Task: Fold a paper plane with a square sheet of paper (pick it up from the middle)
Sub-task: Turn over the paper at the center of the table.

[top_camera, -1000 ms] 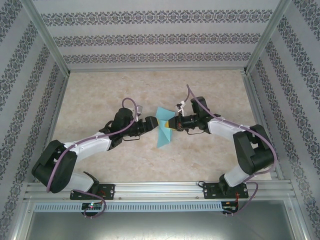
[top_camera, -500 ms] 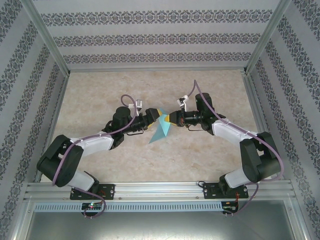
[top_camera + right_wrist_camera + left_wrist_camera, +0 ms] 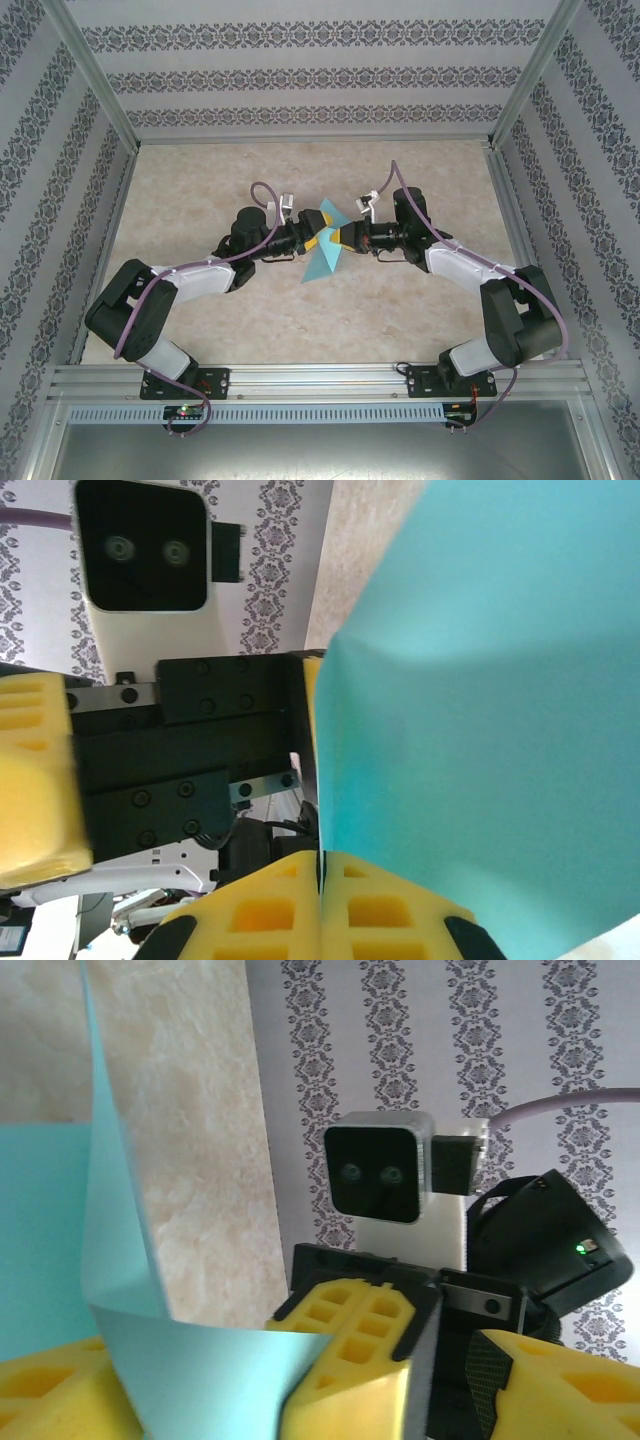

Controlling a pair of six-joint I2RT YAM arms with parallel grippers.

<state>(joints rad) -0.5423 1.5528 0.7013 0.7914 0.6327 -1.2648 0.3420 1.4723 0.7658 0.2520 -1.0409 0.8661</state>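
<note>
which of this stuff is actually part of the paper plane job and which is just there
Part of the job: cyan paper sheet; right gripper, shut on it; left gripper, open at it.
Just there: table; patterned walls; metal frame.

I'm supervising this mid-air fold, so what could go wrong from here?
1. The right end effector pinches the sheet of paper at one small spot, off the table. The loose, curved rest may slip or swivel.
2. The left end effector stands open astride the right one, so closing may clamp it rather than the paper.
3. Closing on the curved sheet may press a stray crease.
</note>
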